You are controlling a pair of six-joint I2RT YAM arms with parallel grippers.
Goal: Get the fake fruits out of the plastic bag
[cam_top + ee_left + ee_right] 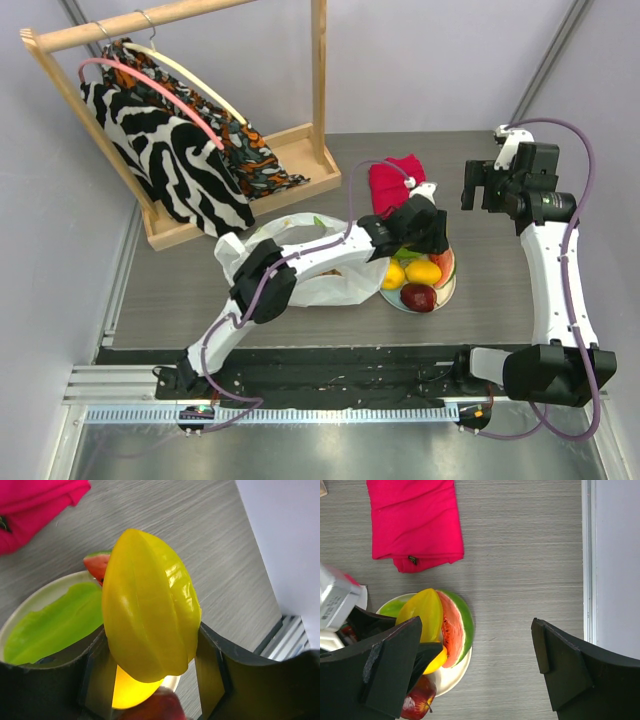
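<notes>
The plate [446, 294] has the plastic bag [335, 288] just to its left and the folded cloth [392, 180] behind it. A watermelon slice [452, 630] and an apple [419, 297] lie on it, under the starfruit [150, 610] in the left gripper [150, 680]. A clothes rack [319, 90] stands far left.

Gripping left hand [155, 675], wide-open right hand [477, 650]

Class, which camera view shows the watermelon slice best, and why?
The right wrist view: the watermelon slice shows red flesh and green rind clearly. The left wrist view gives only its tip behind the yellow fruit; the top view, a sliver on the plate.
</notes>
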